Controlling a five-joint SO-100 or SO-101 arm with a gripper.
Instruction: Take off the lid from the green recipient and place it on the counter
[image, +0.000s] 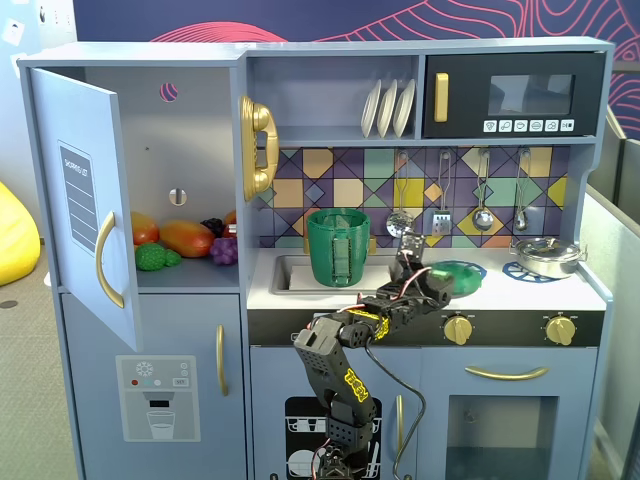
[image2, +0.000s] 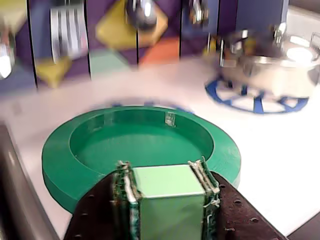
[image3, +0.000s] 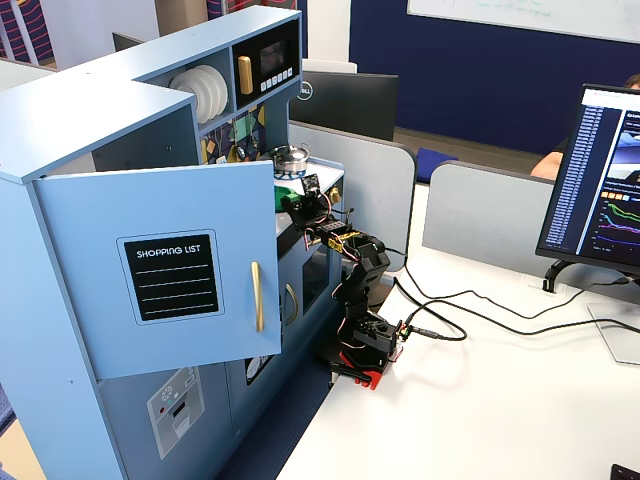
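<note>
The green lid (image2: 140, 145) lies flat, hollow side up, on the grey-white counter (image2: 270, 150), over a blue burner ring. My gripper (image2: 163, 172) is shut on the lid's light green tab (image2: 167, 200), with one jaw on each side of it. In a fixed view the lid (image: 465, 273) rests on the counter (image: 500, 292) to the right of the sink, with the gripper (image: 437, 281) at its front left edge. The green recipient (image: 338, 247) stands open in the sink, strap handle facing front. In the side-on fixed view the gripper (image3: 300, 205) reaches over the counter edge.
A small steel pot (image: 547, 256) sits on the right burner, also seen in the wrist view (image2: 272, 70). Utensils (image: 483, 215) hang on the tiled back wall. The sink (image: 285, 272) lies left of the lid. The cupboard door (image: 85, 200) stands open at far left.
</note>
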